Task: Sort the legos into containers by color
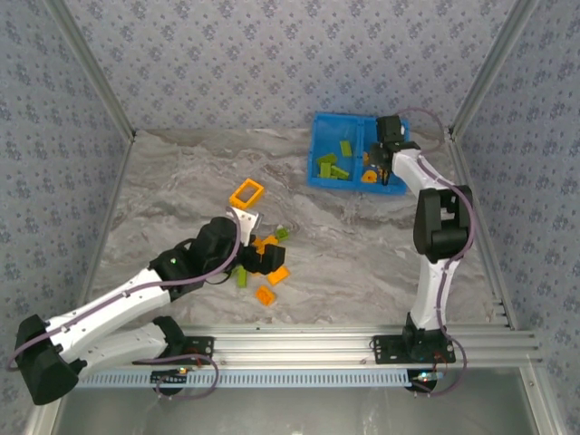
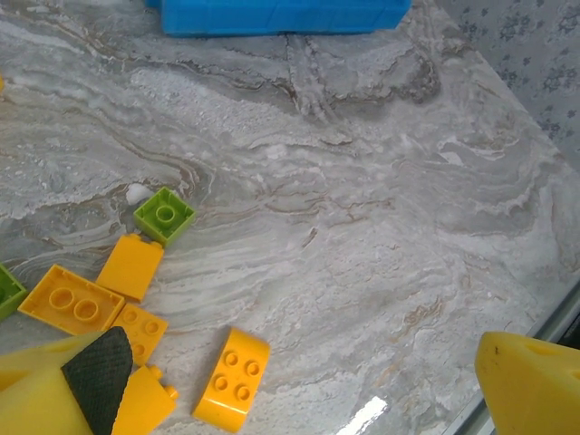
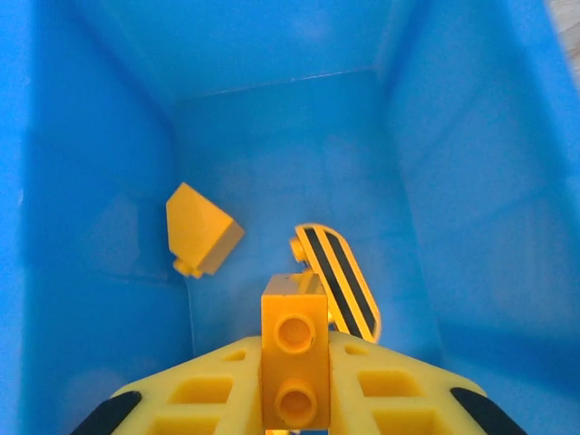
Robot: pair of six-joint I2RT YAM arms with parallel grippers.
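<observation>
Well, I'm partway through. My right gripper (image 3: 294, 362) hangs inside the right compartment of the blue bin (image 3: 91, 181), closed on an orange brick (image 3: 294, 322) that is not yet let go. A sloped orange brick (image 3: 201, 231) and a round striped piece (image 3: 337, 281) lie in that compartment, and the one to its left holds several green bricks (image 1: 333, 165).

My left gripper (image 2: 299, 399) is spread wide and empty over the loose bricks (image 1: 265, 272). These sit on the counter (image 1: 362, 245), well apart from the bin on its near-left side, with the orange frame (image 1: 246, 193) beside them. I judge that a good share of both colours is left to sort.

From above I see both compartments and part of the pile, but not what the right gripper holds — the right wrist view makes that plain. The left wrist view picks out single pieces, such as a small green brick (image 2: 164, 215) among orange ones.
</observation>
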